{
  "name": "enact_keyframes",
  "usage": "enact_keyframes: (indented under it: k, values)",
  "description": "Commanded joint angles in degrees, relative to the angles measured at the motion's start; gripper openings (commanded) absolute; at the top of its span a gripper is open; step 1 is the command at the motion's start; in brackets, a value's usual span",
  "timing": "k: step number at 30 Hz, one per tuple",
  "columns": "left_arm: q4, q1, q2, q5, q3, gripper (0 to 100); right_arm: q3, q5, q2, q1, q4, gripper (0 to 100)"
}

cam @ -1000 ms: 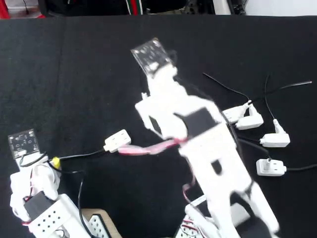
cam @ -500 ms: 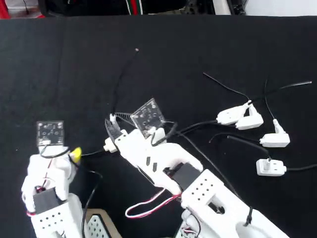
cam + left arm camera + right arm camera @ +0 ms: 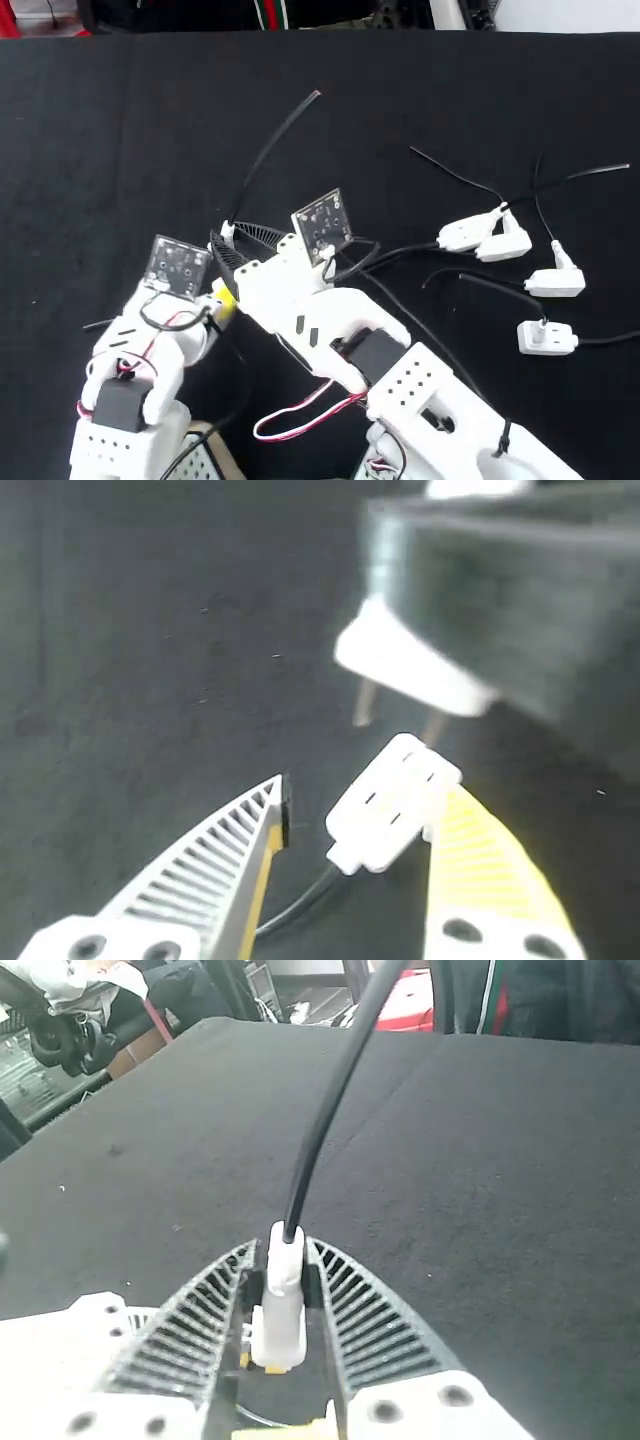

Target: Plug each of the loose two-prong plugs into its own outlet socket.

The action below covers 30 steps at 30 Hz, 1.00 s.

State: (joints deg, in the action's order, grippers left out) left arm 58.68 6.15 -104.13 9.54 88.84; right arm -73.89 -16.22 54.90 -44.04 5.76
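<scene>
Black cloth covers the table, and both arms meet near its middle in the high view. The right gripper is pressed together on a white plug, pinching its body from both sides, with the black cord rising out of its top and arching away. From the left wrist, the plug's two prongs point down at the white socket and hang just above it, apart from its slots. The left gripper is spread: the socket sits between its fingers, touching the yellow one, while a gap separates it from the white ribbed one. Four more white sockets, each with a plug at it, lie well apart from the arms, toward the table's edge.
</scene>
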Motion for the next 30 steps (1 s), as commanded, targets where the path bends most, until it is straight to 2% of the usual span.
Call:
enact_keyframes:
  k: [1, 7, 14, 16, 20, 23, 27, 30]
  values:
    - [-3.43, 2.24, -0.35, -0.70, -3.91, 23, 0.92, -0.88, 1.54, 0.70, 1.67, 1.1]
    - [-9.32, -1.63, -0.35, -4.57, -3.74, 23, 3.82, -3.43, 5.23, 0.70, 13.98, 1.1]
    - [-9.05, -1.98, -0.26, -4.31, -3.65, 23, 3.91, -2.99, 13.49, 0.79, 19.52, 1.1]
    - [-6.24, -1.98, -0.26, -4.04, -4.00, 23, 4.09, -1.93, 13.41, 0.79, 19.52, 1.1]
    - [1.41, -1.98, -0.35, 2.64, -5.14, 23, 5.41, 1.41, 10.15, 0.79, 19.60, 1.1]
    - [8.79, -3.91, -0.26, 11.52, -5.58, 22, 9.27, 6.15, 3.82, 1.41, 22.42, 1.1]
    - [14.59, -13.67, -0.26, 26.37, -5.58, 22, 18.24, 11.16, -10.07, 4.13, 29.10, 1.1]
    - [15.21, -22.46, -0.26, 28.66, -4.97, 22, 23.60, 16.00, -19.91, 2.99, 32.44, 1.1]
